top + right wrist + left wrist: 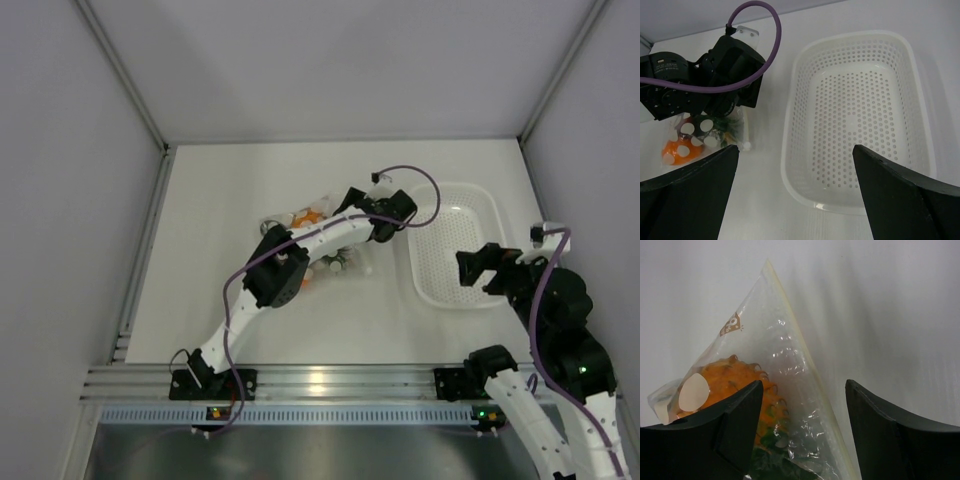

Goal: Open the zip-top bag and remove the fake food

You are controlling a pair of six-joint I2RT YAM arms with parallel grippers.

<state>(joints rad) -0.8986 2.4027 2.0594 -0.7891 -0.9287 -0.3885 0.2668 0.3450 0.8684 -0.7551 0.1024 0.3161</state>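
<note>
The clear zip-top bag (305, 218) lies on the white table left of the basket, with fake food inside. The left wrist view shows the bag (790, 355) with one corner pointing away, and in it the orange pineapple (735, 377) and its green crown (770, 440). My left gripper (804, 385) is open, with its jaws either side of the bag's near part and not closed on it. In the top view it (345, 205) hangs over the bag. The right wrist view shows a round orange fruit (675, 150) in the bag (715, 132). My right gripper (795, 147) is open and empty over the basket.
A white perforated basket (455, 300) stands at the right, empty; it also shows in the right wrist view (790, 125). The left arm (275, 275) reaches across the middle of the table. Grey walls enclose the table at the back and sides.
</note>
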